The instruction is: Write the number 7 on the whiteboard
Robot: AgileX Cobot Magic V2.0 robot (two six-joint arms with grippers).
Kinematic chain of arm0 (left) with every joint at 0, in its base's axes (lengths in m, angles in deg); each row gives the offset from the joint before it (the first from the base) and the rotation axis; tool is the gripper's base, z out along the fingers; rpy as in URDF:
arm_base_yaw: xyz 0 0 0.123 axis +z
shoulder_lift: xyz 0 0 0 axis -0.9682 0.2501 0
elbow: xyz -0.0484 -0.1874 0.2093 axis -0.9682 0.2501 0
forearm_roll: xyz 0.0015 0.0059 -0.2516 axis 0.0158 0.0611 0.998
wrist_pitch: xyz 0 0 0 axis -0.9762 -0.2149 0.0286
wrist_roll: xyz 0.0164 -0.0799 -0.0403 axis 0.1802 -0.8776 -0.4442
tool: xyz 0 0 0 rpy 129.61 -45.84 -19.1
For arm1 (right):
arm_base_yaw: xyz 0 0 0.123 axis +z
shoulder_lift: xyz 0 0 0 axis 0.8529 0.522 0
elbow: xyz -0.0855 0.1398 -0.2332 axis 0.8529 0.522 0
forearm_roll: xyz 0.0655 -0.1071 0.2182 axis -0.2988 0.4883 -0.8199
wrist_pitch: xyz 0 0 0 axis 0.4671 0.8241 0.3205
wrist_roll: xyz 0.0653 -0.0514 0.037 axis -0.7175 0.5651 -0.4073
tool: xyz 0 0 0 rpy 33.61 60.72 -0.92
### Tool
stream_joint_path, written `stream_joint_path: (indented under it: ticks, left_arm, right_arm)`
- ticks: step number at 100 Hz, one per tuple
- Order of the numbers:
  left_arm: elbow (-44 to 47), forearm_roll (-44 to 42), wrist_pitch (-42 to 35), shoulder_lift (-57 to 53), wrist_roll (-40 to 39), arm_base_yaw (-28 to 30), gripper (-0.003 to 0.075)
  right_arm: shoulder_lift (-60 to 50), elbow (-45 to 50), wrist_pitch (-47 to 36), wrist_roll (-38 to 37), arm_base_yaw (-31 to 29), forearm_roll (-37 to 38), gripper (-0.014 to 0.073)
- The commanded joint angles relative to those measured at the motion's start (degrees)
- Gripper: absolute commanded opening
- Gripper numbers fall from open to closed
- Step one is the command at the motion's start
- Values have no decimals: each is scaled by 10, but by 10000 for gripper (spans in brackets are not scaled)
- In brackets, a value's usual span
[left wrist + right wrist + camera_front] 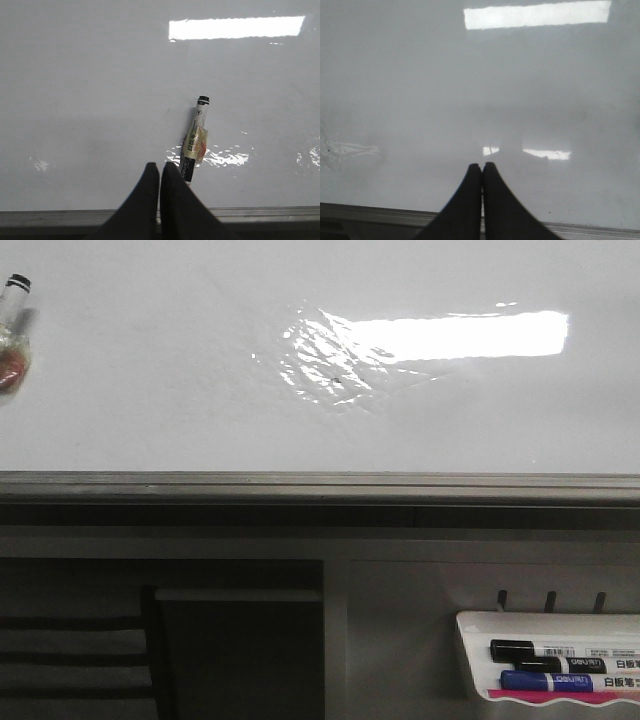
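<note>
The whiteboard (150,370) is a glossy white board with a bright rectangular reflection (460,335) and a grey edge rail (320,483). No number 7 shows on it. A marker (12,330) with a black cap and a yellowish taped label lies on the board at the far left. In the left wrist view the marker (196,137) lies flat just beyond my left gripper (160,166), which is shut and empty, near the rail (280,214). My right gripper (482,166) is shut and empty over bare board (395,75). Neither gripper shows in the front view.
A small white tray (475,625) hangs below the rail at the lower right, holding a black marker (545,650) and a blue marker (560,681). Dark shelving (230,650) lies below the rail on the left. A faint short dark line (167,112) marks the board near the marker.
</note>
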Motion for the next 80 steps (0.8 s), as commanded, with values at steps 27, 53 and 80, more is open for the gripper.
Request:
stream_joint_path:
  ticks: [27,53,80]
  left_arm:
    - [-20,3,-42,8,-4,2,-20]
    - [-20,-6,-45,8,-4,2,277]
    - [-20,-6,-46,8,-4,2,489]
  right_arm:
    - [9,-19,-41,0,-4,8,-71]
    - [9,-19,-46,0,-4,7,150]
    - [9,-19,-46,0,-4,7,472]
